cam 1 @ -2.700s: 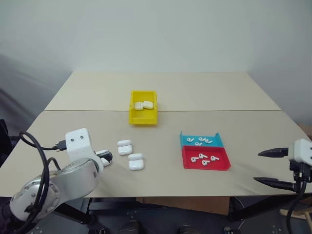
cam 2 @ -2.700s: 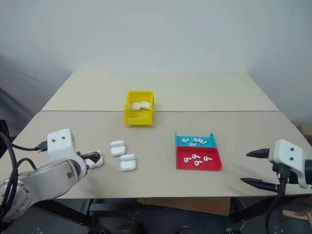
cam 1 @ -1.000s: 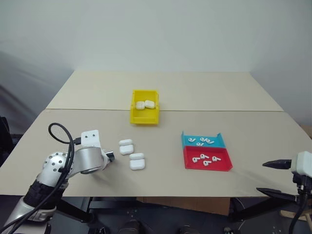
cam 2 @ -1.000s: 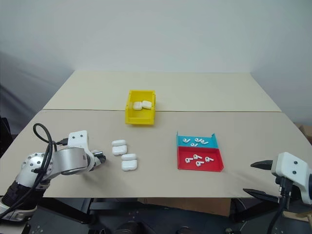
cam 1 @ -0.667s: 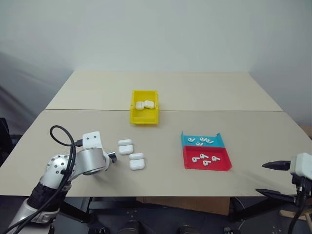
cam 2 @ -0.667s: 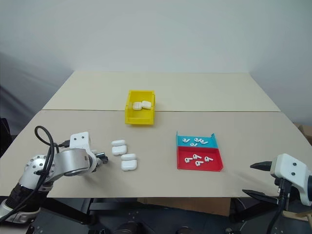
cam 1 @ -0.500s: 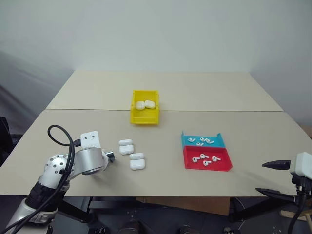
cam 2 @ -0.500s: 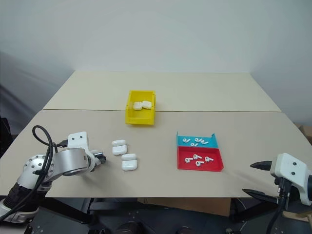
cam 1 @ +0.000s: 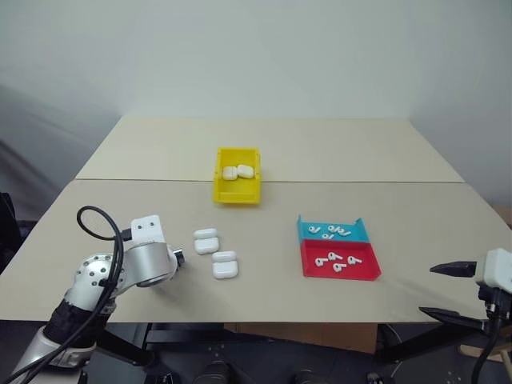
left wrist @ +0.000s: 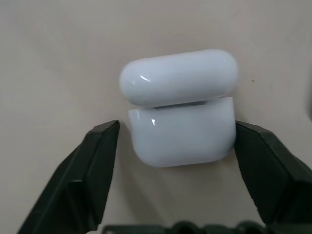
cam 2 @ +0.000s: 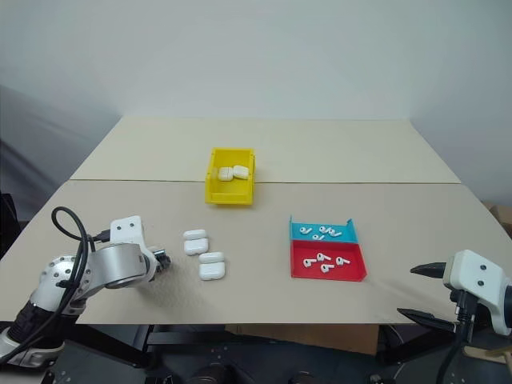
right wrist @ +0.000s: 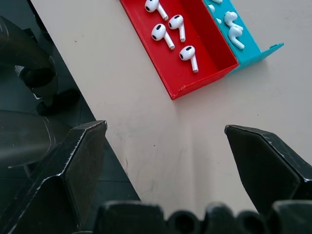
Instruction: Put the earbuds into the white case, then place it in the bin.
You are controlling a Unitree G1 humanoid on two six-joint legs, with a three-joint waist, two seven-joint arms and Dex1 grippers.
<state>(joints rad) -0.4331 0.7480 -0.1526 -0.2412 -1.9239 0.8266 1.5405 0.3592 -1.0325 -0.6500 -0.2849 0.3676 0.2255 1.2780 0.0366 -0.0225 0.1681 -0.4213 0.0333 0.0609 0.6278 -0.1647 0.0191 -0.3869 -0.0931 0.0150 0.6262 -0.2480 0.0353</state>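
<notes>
Left gripper (left wrist: 176, 131) is still wide, just closing on the white case (left wrist: 180, 112): one finger touches its side, the other sits just beside it. The case is on the table, near left, left of two spare cases (cam 1: 214, 252). Grasp isn't done yet; loading comes after. Right gripper (right wrist: 165, 131) hangs open near right, empty, earbuds (right wrist: 174, 22) unpicked in the red tray (right wrist: 146, 63). Bin (cam 1: 237, 196) is far centre.
</notes>
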